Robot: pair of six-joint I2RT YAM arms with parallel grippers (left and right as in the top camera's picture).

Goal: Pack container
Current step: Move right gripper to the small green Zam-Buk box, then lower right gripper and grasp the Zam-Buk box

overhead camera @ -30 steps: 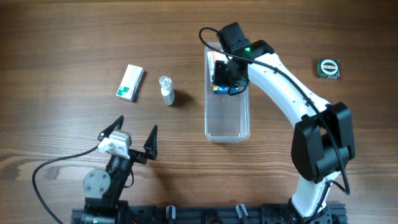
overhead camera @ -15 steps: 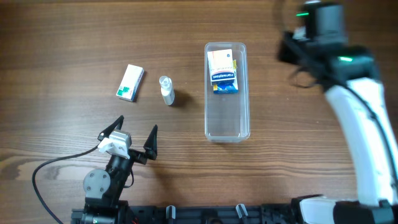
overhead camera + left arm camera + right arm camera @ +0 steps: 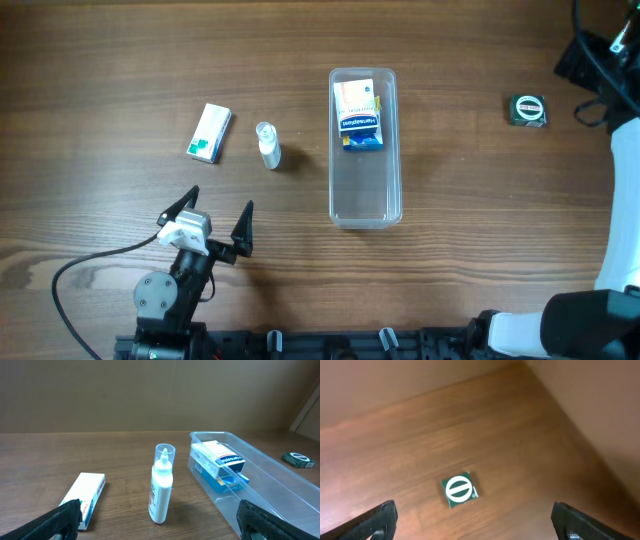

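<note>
- Right gripper (image 3: 475,521) is spread wide and empty above the flat green square item (image 3: 459,489). It lies low, so the fingers may skid it or pinch air.
- Container (image 3: 365,190) sits mid-table, well apart. That long carry risks a drop.
- Left gripper (image 3: 220,198) is parked with its fingers apart.

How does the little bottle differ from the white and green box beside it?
The bottle stands upright, while the white and green box lies flat. The bottle is round with a clear cap, while the box is rectangular with green markings. Both are mostly white, and both sit on the table, outside the clear container.
</note>
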